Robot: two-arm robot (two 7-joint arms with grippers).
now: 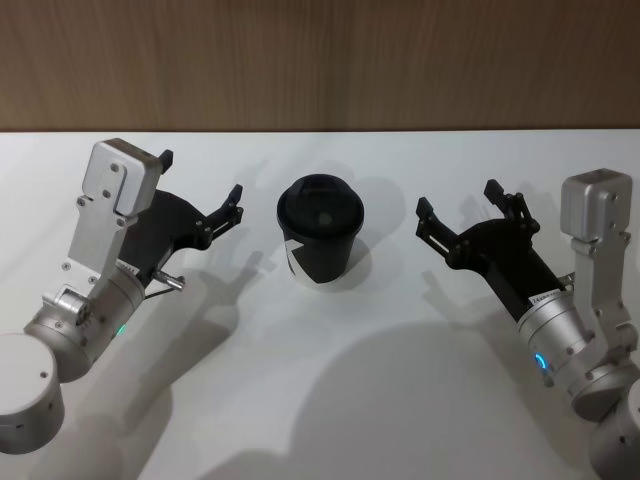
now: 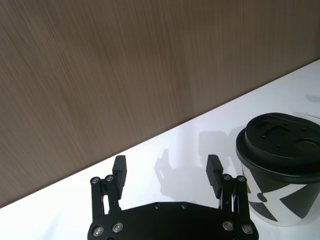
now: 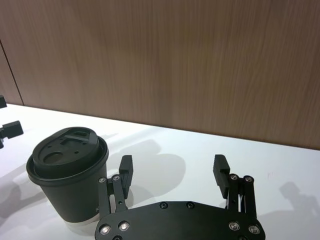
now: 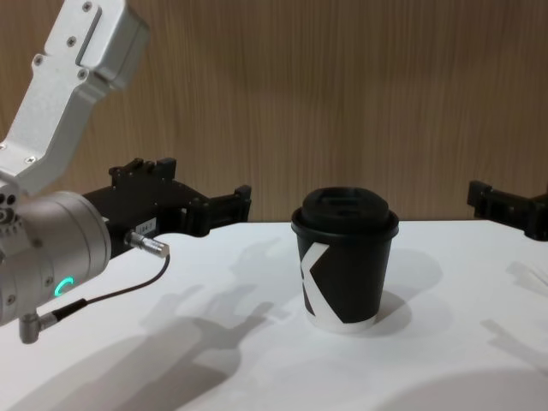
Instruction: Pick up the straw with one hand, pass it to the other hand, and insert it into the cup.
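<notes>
Table's (image 1: 330, 390) cup (image 4: 355, 274) shows K chestward; left end effector (image 1: 201, 176), right end effector (image 1: 458, 199) gape empty.

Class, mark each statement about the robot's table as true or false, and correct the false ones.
1. The cup stands upright on the table, between the two hands. True.
2. The left hand grips the cup. False: it is open and apart from the cup.
3. The lid is on the cup. True.
4. The right hand is shut. False: it is open and holds nothing.
5. The cup is white with a black mark. False: it is black with a white mark.
</notes>
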